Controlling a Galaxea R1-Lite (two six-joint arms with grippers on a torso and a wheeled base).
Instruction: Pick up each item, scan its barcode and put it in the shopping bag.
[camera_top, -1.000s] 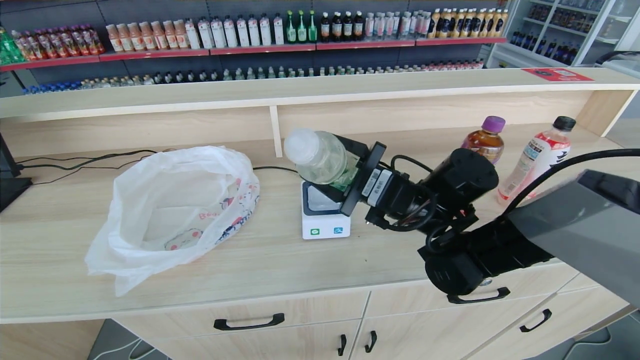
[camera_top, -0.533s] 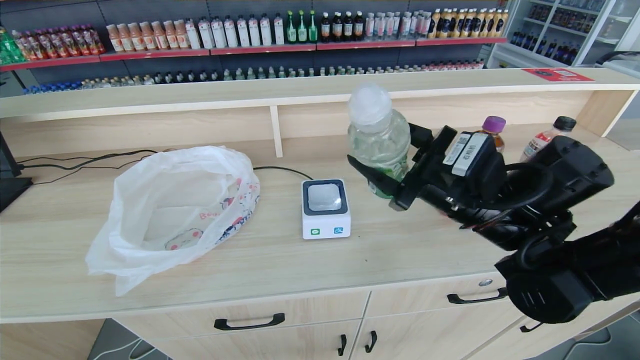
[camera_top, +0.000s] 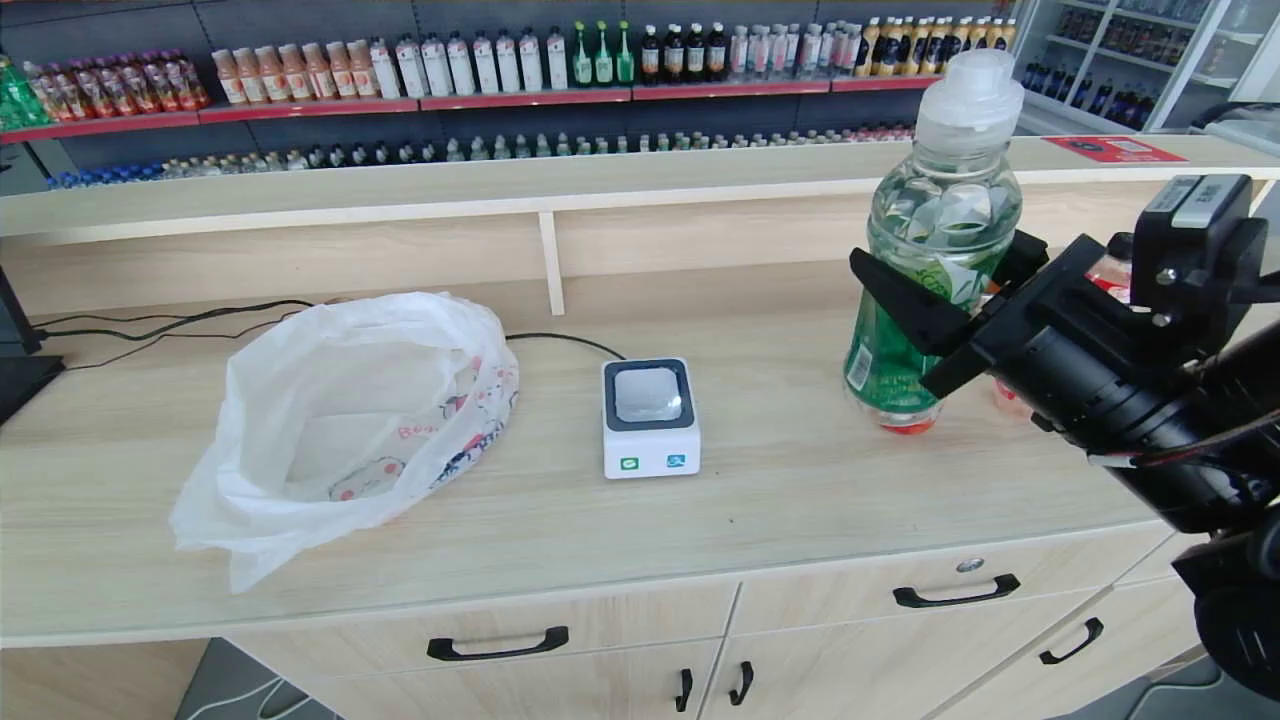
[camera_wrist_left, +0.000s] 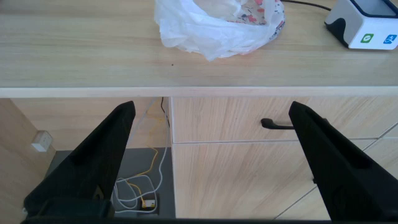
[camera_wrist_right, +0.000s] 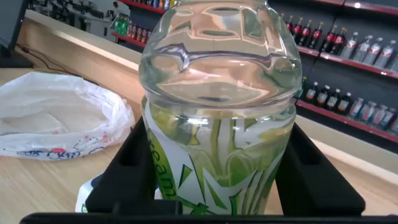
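Clear plastic bottle (camera_top: 935, 250) with a green label and a pale cap stands upright, cap uppermost, clamped at its label band by the right gripper (camera_top: 950, 295). One black finger (camera_top: 900, 300) lies on each side of it. In the head view, taking the white scanner (camera_top: 650, 415) as the centre of the dial, the bottle sits at about 2 o'clock, well apart from the scanner. Whether its base touches the wooden counter (camera_top: 780, 490) cannot be told.

The right wrist view shows the same bottle (camera_wrist_right: 217, 124) seated between the two fingers of the right gripper (camera_wrist_right: 217, 180), with the label facing the camera.

The shopping bag (camera_top: 350, 420), white plastic with a printed pattern, lies open on the counter at 9 o'clock of the scanner, near it but not touching. A black cable (camera_top: 560, 338) leaves the scanner towards 11 o'clock. Stocked drink shelves (camera_top: 600, 60) run along the wall at 12 o'clock, and drawers with black handles (camera_top: 498, 645) lie at 6 o'clock.

The left gripper (camera_wrist_left: 211, 155) hangs below the counter edge in front of the drawer fronts, its fingers spread wide and holding nothing. Beyond it, the left wrist view shows the shopping bag (camera_wrist_left: 217, 25) and the scanner (camera_wrist_left: 367, 22) on the countertop.
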